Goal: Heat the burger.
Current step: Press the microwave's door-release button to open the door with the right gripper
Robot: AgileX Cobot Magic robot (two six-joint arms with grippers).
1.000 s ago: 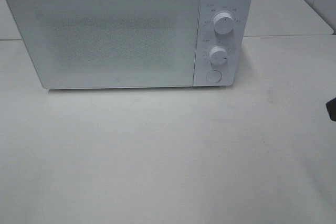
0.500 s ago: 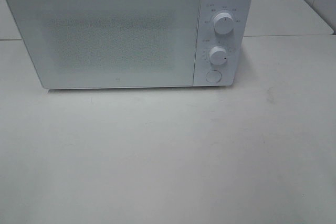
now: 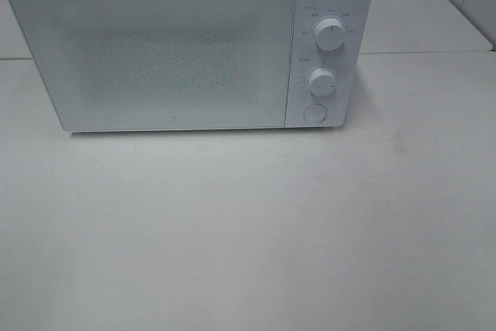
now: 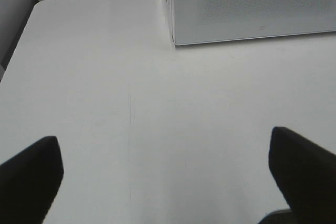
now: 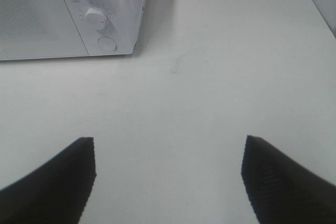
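- microwave (image 3: pixel 186 44): at the far edge of the bench (image 3: pixel 248 238); door (image 3: pixel 155 52) shut
- burger: in no view; whether it sits behind the frosted door cannot be told; progress therefore uncertain, heating either under way or not begun
- left gripper (image 4: pixel 164 145): jaws spread wide; holds nothing; over bare bench
- right gripper (image 5: pixel 169 148): jaws spread; empty; touches nothing

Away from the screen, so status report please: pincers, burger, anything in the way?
Left pincer open, empty. Right pincer open, empty. Burger not in view; microwave shut. Nothing in the way.
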